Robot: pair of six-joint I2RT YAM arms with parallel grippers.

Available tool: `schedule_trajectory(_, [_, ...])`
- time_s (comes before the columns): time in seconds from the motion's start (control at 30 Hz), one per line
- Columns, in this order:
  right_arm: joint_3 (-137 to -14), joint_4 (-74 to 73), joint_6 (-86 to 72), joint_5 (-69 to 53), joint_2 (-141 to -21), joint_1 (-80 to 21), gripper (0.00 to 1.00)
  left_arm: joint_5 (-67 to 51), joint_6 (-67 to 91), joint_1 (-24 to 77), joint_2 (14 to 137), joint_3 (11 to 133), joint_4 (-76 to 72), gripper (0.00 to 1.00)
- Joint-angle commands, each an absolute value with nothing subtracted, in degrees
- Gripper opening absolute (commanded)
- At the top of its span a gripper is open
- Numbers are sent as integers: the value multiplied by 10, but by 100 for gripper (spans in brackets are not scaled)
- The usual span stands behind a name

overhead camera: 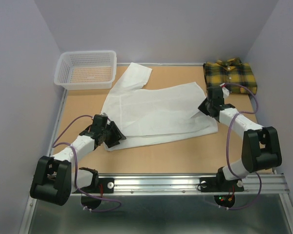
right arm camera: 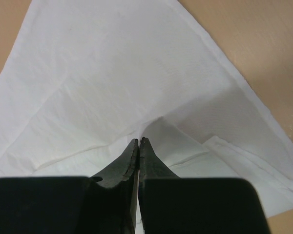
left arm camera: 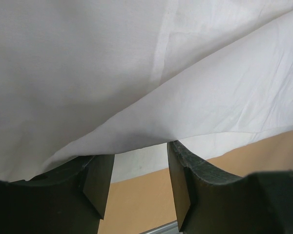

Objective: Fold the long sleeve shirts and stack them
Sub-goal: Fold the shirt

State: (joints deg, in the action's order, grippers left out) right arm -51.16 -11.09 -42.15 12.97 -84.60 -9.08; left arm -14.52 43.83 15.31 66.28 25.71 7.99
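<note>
The right end effector (right arm camera: 138,141) is closed tight, seemingly on a pinch of the white shirt (right arm camera: 112,73) just under its tips. The left end effector (left arm camera: 139,157) stands half open with the hem draped just ahead, holding nothing. If that pinch catches one layer only, lifting could drag the fold askew.

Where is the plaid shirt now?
Seen from above, the plaid shirt lies folded at the table's far right corner, beyond the right hand; the white shirt spreads to its left.

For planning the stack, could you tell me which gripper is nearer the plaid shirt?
Right. The right gripper is just short of the plaid shirt; the left gripper is far across, at the white shirt.
</note>
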Motion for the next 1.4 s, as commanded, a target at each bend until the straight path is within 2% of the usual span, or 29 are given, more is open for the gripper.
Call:
schedule_trajectory(0.0, [-561,-66,-409,134,-865,-91,1,-136,437,155,659,243,94,59])
schedule_trajectory(0.23, [-565,-57,-408,160,-899,-91,1,-128,438,155,654,243,98,59])
schedule_trajectory(0.3, [-562,-57,-412,159,-903,-91,4,-126,439,155,653,244,98,59])
schedule_trajectory(0.33, [-560,-57,-413,160,-903,-91,13,-125,439,155,653,247,101,60])
schedule_trajectory(0.43, [-555,-57,-406,161,-890,-92,27,-113,437,155,645,258,119,68])
schedule_trajectory(0.47, [-555,-57,-394,160,-885,-91,37,-108,436,155,641,262,124,69])
schedule_trajectory(0.53, [-555,-58,-376,158,-863,-91,49,-91,435,155,622,278,147,73])
schedule_trajectory(0.6, [-555,-60,-351,147,-833,-92,54,-74,432,155,604,300,175,79])
schedule_trajectory(0.63, [-555,-62,-341,140,-824,-91,61,-69,432,155,599,308,185,81])
schedule_trajectory(0.77, [-554,-90,-300,108,-781,-91,75,-48,430,155,559,346,234,86])
schedule_trajectory(0.93, [-540,-112,-292,31,-723,-92,79,-29,432,155,526,386,272,86])
schedule_trajectory(1.17, [-499,-71,-322,-196,-717,-93,75,-88,453,182,586,400,169,71])
schedule_trajectory(1.37, [-414,20,-349,-231,-721,-92,73,-102,477,250,683,444,98,57])
